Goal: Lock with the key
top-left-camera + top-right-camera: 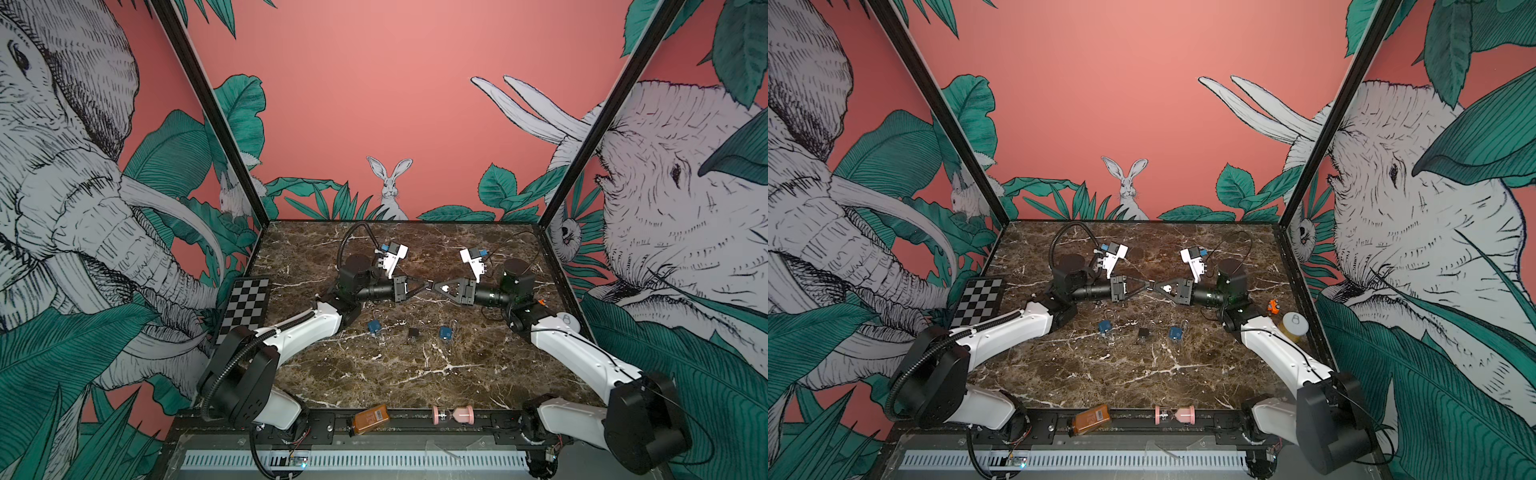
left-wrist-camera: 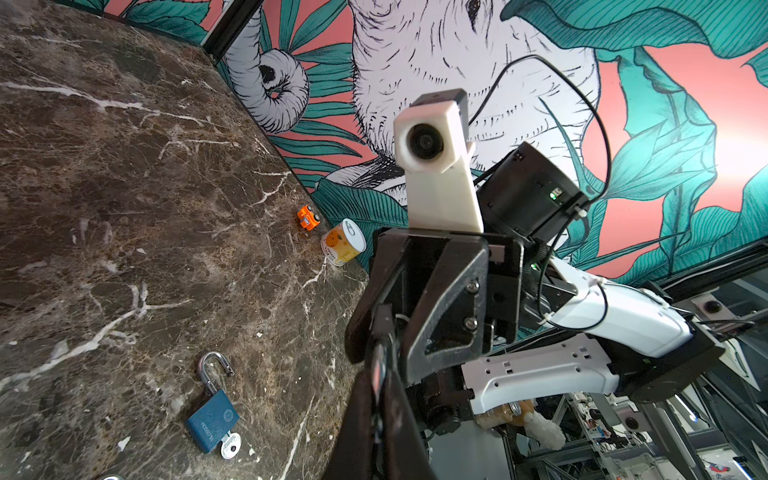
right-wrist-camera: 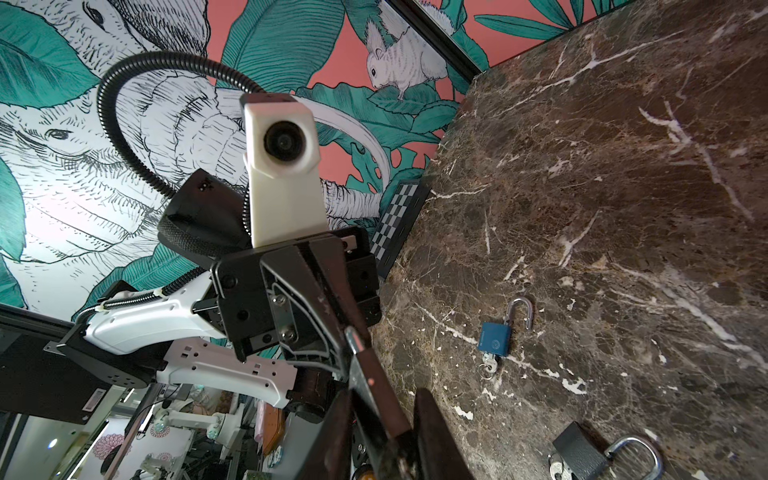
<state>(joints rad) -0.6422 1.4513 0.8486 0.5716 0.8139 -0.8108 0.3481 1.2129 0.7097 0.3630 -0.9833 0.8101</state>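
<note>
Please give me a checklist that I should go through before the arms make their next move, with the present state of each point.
1. Left gripper shut: ok.
2. What it holds: cannot tell.
3. Right gripper opening: cannot tell.
4. Grippers apart: not ok, tip to tip above the table.
5. Left blue padlock, key inserted: ok; padlock open.
6. Black padlock closed: not ok, open.

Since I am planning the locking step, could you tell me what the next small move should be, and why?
Probably ease the right gripper back from the left gripper, clearing the way down: their tips meet in mid-air, whereas the blue padlock, black padlock and second blue padlock lie on the table, shackles open, keys in.
</note>
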